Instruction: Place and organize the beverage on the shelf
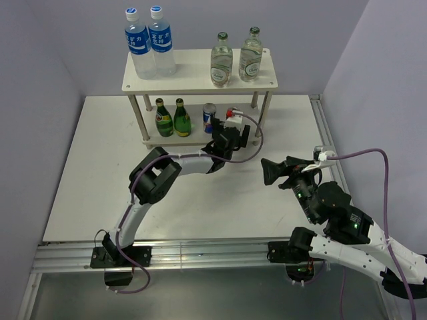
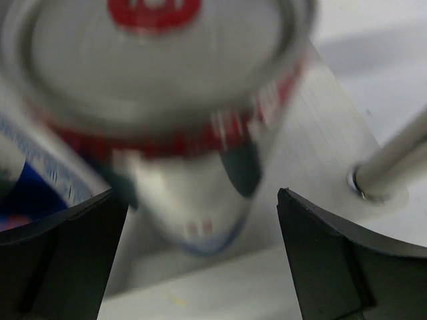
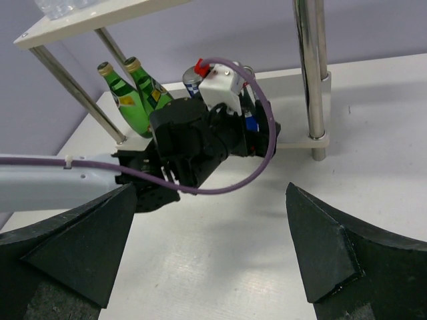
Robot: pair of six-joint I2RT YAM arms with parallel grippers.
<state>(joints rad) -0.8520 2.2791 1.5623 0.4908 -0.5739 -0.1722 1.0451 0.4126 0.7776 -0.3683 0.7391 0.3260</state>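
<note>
The cream-white shelf [image 1: 193,67] stands at the back of the table. Two clear glass bottles with green caps [image 1: 221,60] [image 1: 251,55] stand on its top board. Two dark green bottles [image 1: 163,118] [image 1: 181,118] and a silver-blue can [image 1: 209,119] stand on the lower board. My left gripper [image 1: 227,133] is at the lower board, open, its fingers on either side of a second can [image 2: 193,133] that stands blurred on the board [image 2: 313,133]; the wrist hides this can from above. My right gripper [image 1: 270,170] is open and empty over the table.
Two tall water bottles with blue labels [image 1: 148,43] stand on the top board's left side. A silver shelf leg [image 2: 390,160] stands just right of my left fingers. The right wrist view shows the left arm [image 3: 200,140] and its purple cable in front of the shelf.
</note>
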